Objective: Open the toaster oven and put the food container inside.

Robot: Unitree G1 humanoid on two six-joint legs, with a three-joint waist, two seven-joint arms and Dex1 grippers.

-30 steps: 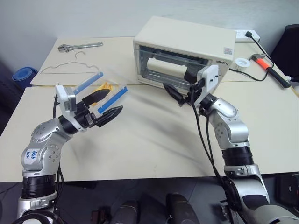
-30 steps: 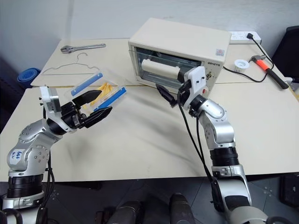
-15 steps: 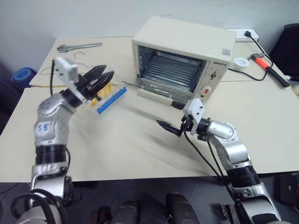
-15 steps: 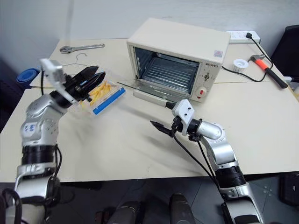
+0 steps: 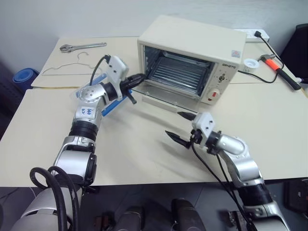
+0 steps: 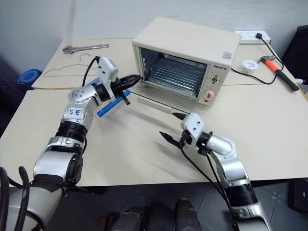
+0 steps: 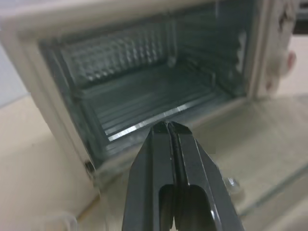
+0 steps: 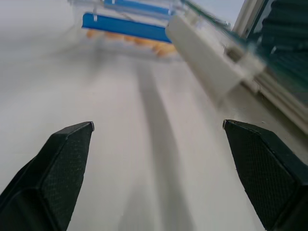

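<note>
Now left fingers pressed together, empty; right fingers spread wide, empty.

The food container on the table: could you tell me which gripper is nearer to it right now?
Left. The left gripper, shut, is just past the food container, pointing at the open toaster oven. The right gripper, open, hangs over the table in front of the oven door, well clear of the container.

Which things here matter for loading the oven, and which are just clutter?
For the job:
- toaster oven, door only partly down
- food container, on the table beside the door

Lying about:
- wrench
- wire hanger
- hammer
- tape roll
- power strip
</note>
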